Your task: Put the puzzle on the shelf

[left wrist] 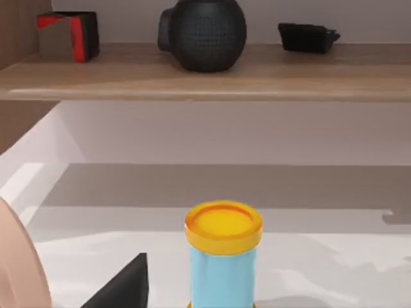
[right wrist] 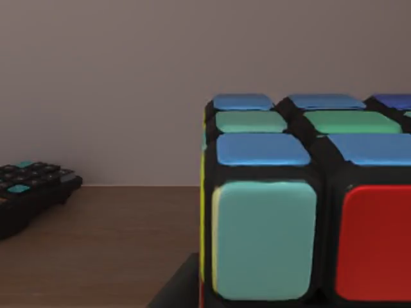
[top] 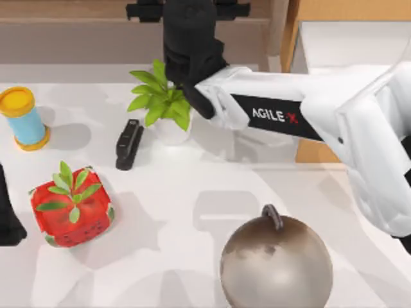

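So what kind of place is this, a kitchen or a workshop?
Neither, probably: a computer-rendered tabletop test scene. A white table carries unrelated odds and ends, a potted plant and a strawberry-patterned cube, beneath a wooden shelf.

A rendered tabletop test scene: white table (top: 192,256), wooden shelf (left wrist: 257,80), scattered household props.

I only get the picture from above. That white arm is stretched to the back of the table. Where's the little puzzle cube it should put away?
Observer: The right wrist view has the puzzle close before the camera of the right gripper, at the wooden shelf.
Operator: Anything beside it?
Observer: A black keypad device lies on that board.
Operator: And the other arm?
Observer: The left gripper is parked at the table's left; its camera sees a dark round object on the shelf.
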